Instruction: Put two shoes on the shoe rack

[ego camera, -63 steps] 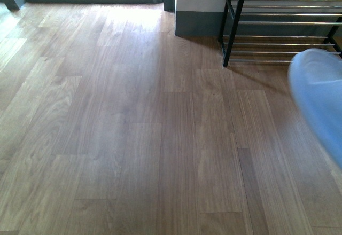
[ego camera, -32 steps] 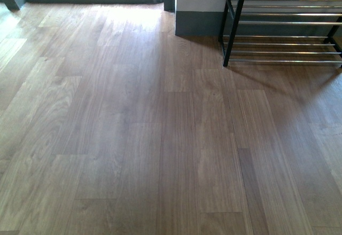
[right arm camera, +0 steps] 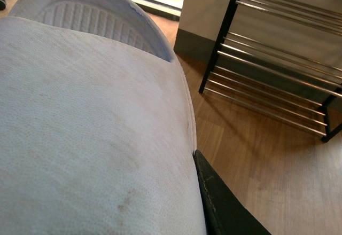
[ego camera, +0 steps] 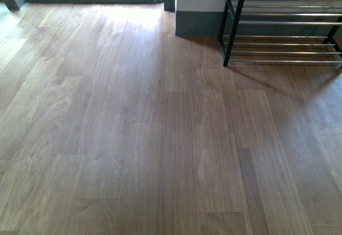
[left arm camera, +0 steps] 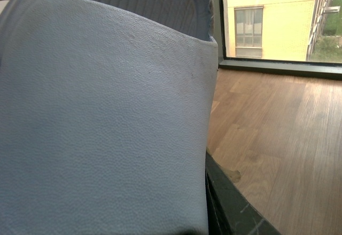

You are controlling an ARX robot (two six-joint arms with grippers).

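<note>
**Both shoes in hand, rack ahead on the right arm's side**

Front view: Only the lower part of the rack [ego camera: 283,32] shows, its posts and lower bars, with the rest cut off by the frame edge. The bars I can see are bare. The floor [ego camera: 160,139] in front of the rack holds no shoe. Neither arm is in view.

Left wrist view: The left shoe [left arm camera: 107,112], pale with a pebbled strap and ribbed insole, fills most of the picture and is clear of the floor. Its long axis runs straight away from the camera. One dark finger of the left claw [left arm camera: 224,213] lies against its side and the other is hidden, so I judge the claw clamped on the shoe. The rack is not in sight, only a window [left arm camera: 278,21].

Right wrist view: The right shoe [right arm camera: 91,128] sits the same way, off the floor, with the right claw [right arm camera: 222,208] finger touching its edge. I judge it gripped. The rack stands ahead, to one side of the shoe's long axis, with its bars running across. I judge the right arm nearer. The fingertips and the rack's top tier are hidden.
</note>
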